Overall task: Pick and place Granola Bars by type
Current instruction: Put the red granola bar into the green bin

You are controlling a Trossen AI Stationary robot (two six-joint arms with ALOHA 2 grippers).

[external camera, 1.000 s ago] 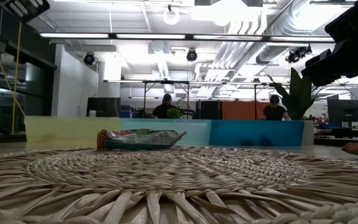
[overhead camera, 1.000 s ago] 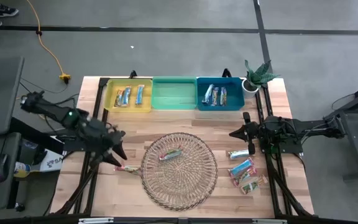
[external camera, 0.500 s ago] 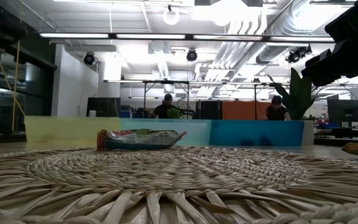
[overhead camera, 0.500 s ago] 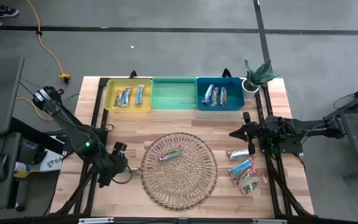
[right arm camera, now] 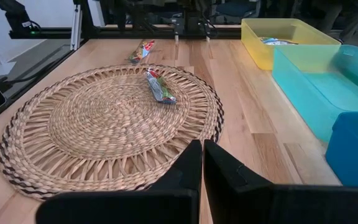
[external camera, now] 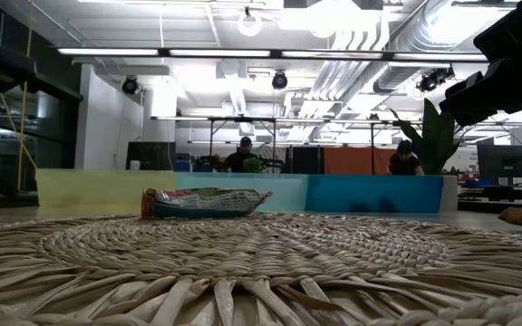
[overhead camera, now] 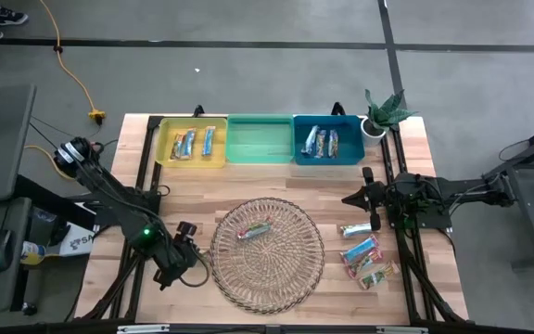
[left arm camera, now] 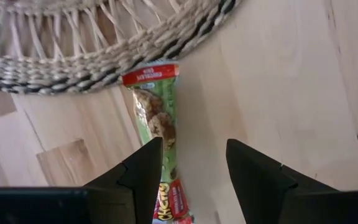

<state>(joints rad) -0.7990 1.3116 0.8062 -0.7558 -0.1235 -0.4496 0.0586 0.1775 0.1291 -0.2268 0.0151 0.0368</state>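
- Green-and-red granola bar (left arm camera: 156, 121) lies on the tabletop (left arm camera: 278, 74), just beside the wicker tray (left arm camera: 98, 56).
- Left gripper (left arm camera: 191, 171) jaws part-open, above it, empty.
- Light, crinkly, slippery; pinch mid-length across its width.
- Right gripper (right arm camera: 202, 163) closed, empty.

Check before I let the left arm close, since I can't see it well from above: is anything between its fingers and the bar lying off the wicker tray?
Nothing visible: the left gripper hangs open over the bar, beside the wicker tray.

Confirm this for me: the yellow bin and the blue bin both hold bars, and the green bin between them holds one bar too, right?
Not quite. The green bin holds no bars; the high view shows it bare. The yellow bin and the blue bin do each hold bars.
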